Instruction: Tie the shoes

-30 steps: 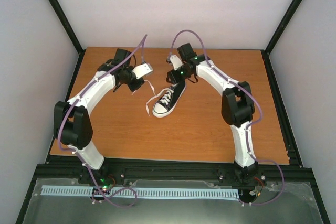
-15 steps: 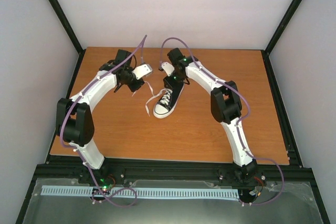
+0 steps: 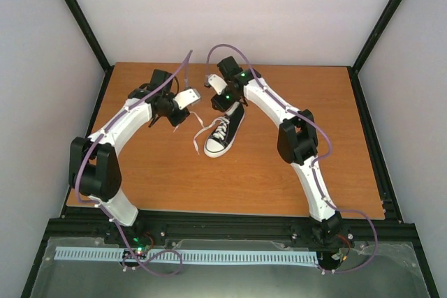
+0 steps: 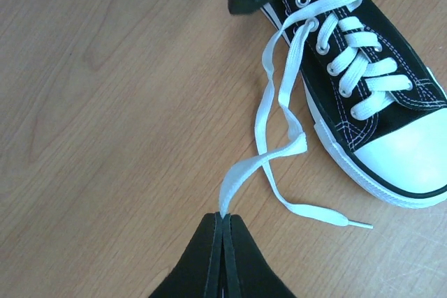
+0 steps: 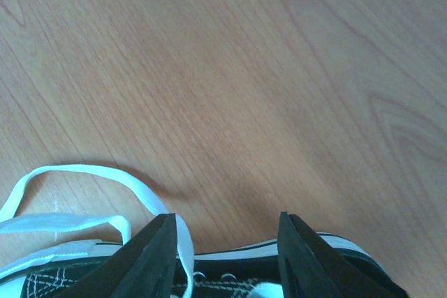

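Sneaker (image 3: 223, 132) upright on wood-grain worktop (image 3: 314, 102), mid-table. Black canvas, white rubber sole and toe cap, flat white laces (image 4: 279, 102). Long axis diagonal, toe toward the arm bases, slightly left. Left end effector (image 4: 223, 218) clamped on one of the laces. Right end effector (image 5: 227, 232) fingers apart, over the collar end.

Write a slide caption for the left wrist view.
Left end effector pinches a white lace beside the black sneaker.
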Available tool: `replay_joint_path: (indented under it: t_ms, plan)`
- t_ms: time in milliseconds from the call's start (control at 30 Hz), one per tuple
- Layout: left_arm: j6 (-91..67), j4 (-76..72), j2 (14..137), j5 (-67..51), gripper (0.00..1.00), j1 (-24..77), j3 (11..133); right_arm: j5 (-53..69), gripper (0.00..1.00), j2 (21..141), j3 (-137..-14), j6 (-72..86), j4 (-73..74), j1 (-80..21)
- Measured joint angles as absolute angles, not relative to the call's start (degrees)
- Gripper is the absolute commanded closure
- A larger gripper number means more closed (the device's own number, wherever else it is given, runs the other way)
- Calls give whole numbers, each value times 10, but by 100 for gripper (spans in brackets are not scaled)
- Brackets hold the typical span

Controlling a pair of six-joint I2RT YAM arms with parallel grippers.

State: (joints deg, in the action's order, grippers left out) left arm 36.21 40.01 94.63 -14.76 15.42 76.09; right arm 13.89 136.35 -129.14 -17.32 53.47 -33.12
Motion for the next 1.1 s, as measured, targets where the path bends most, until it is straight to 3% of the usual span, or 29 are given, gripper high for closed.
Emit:
replay_joint_path:
  t_ms: [500,567,700,933,1100]
  plan:
    - [369,435,924,-215,99,154,733,142,49,1470,-1366,-247,631,-361]
    - [373,441,919,-223,99,154,730,145,53,1470,-1370,-257,642,-361]
    - [374,444,918,-230,99,154,730,143,76,1470,-1373,-275,659,-363]
    - [372,448,919,-232,99,154,742,152,96,1469,-1374,-279,663,-369]
    - [363,446,935,-232,99,154,777,172,95,1444,-1366,-269,645,-368]
